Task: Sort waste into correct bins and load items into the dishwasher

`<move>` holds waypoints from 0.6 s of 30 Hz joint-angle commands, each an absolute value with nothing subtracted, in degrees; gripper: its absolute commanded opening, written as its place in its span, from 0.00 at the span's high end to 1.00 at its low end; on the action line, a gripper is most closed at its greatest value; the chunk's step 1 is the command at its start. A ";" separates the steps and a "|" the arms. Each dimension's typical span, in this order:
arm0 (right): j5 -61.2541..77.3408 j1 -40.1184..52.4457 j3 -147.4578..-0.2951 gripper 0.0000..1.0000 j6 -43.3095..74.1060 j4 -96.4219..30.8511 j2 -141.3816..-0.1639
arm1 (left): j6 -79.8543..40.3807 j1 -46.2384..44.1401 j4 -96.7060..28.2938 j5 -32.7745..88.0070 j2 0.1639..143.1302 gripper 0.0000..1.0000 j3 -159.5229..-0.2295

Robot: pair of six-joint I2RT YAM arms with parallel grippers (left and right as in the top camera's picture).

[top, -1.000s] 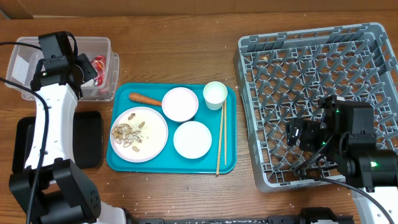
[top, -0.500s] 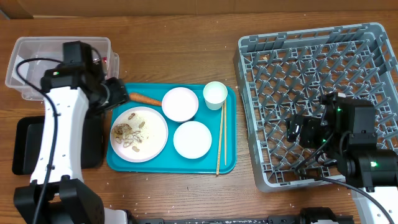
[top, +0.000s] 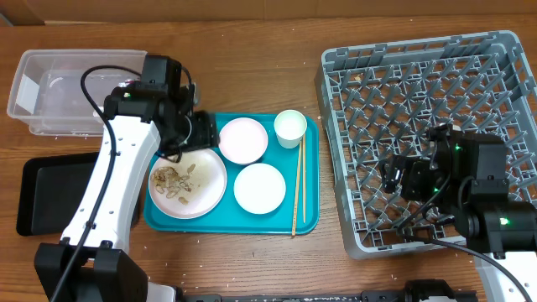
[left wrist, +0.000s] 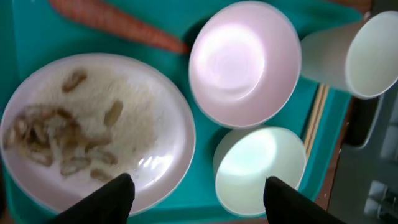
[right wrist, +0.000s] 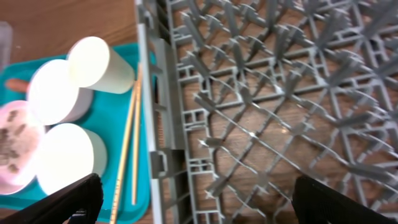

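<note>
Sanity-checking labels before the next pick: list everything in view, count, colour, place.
dish rack: 1, grey, table right
teal tray: 1, teal, table centre
plate: 1, white-pink, left on teal tray
food scraps: pile, beige, on plate
bowls: 2, white-pink, mid tray
cup: 1, white, tray's far right corner
chopsticks: 1 pair, light wood, tray's right edge
carrot: 1, orange, on tray beside plate
clear tub: 1, clear, far left
black tray: 1, black, left, nearer than tub
table: 1, brown wood
left gripper: 1, black, open, over plate and bowls
right gripper: 1, black, open, over dish rack
</note>
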State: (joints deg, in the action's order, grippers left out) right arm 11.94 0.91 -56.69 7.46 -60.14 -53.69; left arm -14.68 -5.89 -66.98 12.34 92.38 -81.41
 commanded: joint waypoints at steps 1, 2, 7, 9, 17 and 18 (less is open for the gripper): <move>16.03 2.02 -59.40 0.03 7.49 -59.02 -54.87 | -15.25 -4.75 -70.70 9.30 91.57 0.31 -82.17; 16.01 2.74 -60.23 0.03 7.49 -59.00 -55.81 | -15.27 -4.34 -72.27 8.21 91.57 0.31 -82.17; 15.97 9.04 -68.38 0.04 7.49 -60.60 -64.40 | -15.49 -2.15 -78.24 1.78 91.42 0.30 -82.17; 15.97 12.71 -73.41 0.04 7.49 -61.21 -69.63 | -15.49 -1.26 -79.15 0.54 91.42 0.30 -82.17; 10.09 23.27 -84.09 0.04 10.63 -60.73 -83.07 | -15.90 0.51 -79.02 1.06 91.42 0.29 -82.17; 10.13 23.94 -84.07 0.07 10.92 -59.94 -83.92 | -15.90 0.51 -78.96 1.06 91.42 0.29 -82.17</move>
